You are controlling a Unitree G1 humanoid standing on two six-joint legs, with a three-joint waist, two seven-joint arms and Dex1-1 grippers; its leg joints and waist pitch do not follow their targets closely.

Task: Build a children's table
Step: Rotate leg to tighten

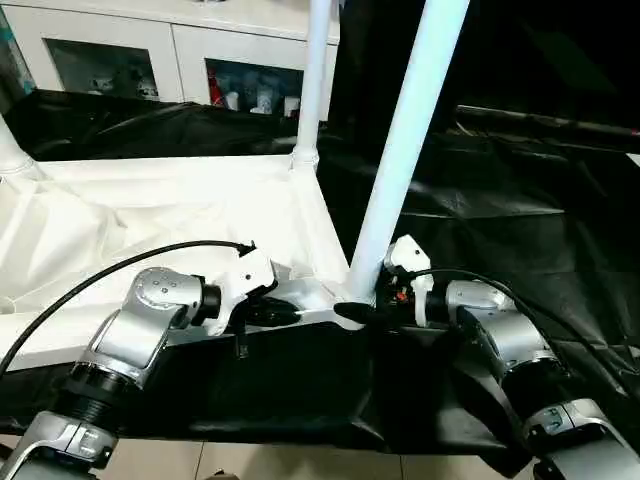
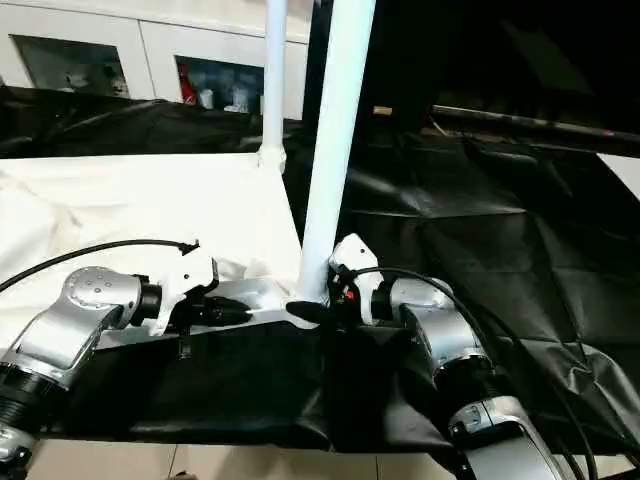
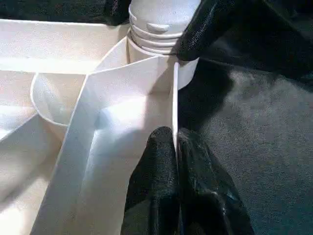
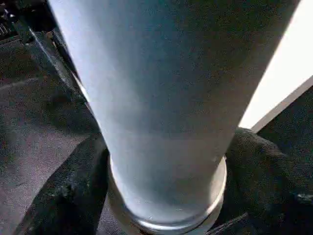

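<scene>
At the near corner of the upturned table top (image 1: pixel 180 215) on the black tabletop (image 1: pixel 520 210), our left gripper (image 3: pixel 175 147) has its jaws clamped on the rim, steadying it while our right gripper (image 1: pixel 365 305), jaws around the leg (image 1: pixel 405 150), seats it in the socket.

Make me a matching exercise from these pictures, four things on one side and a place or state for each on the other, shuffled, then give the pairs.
Things:
1. left gripper
2. right gripper
3. far leg
4. cabinet

States:
A. standing upright in the back corner socket
B. closed around the base of the near leg
C. behind the black-covered work table
D. pinching the thin side wall of the tabletop

Pairs: 1-D, 2-B, 3-A, 4-C
</scene>
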